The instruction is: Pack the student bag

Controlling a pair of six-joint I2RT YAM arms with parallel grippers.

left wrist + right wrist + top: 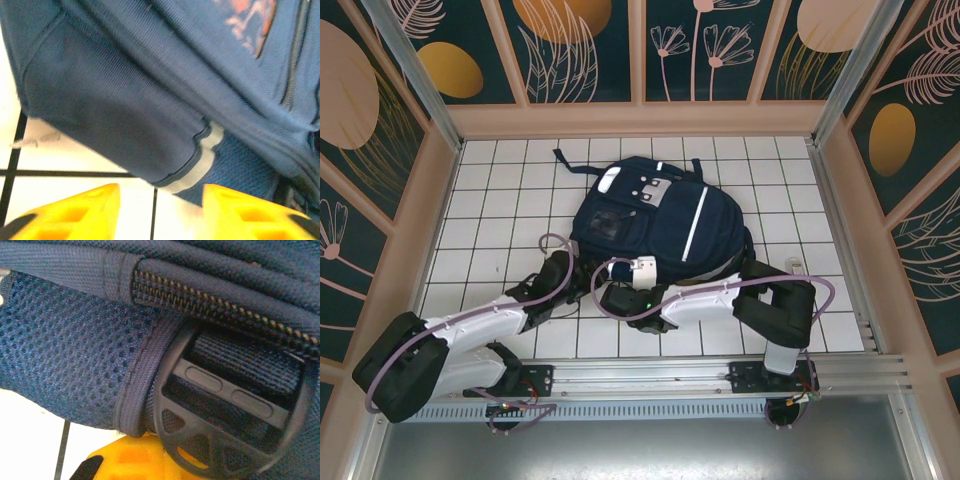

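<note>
L arm reaches in from the near-left of the white-tiled bench (500,200). L end effector (160,194) sits low over the tiles w/ both yellow fingers (75,212) spread wide, nothing btwn them, i.e. released. Just ahead of the tips is the near-left corner of the student bag (655,225): navy side panel w/ a pale grey strip (202,160) at its hem, resting on the tile.

The bag lies flat mid-bench, front up, white diagonal stripe (695,222) on its right half and grey-white patches (640,185) at the far end.

R arm comes from the near-right base, elbow bent, forearm running left along the bag's near edge. R end effector (618,296) is right up against that edge. In the R wrist view one yellow finger (132,457) shows under a black plastic buckle (225,415), w/ blue mesh (70,365) on the left and a zipper (220,305) above. Can't tell if it's released or clenched.
</note>
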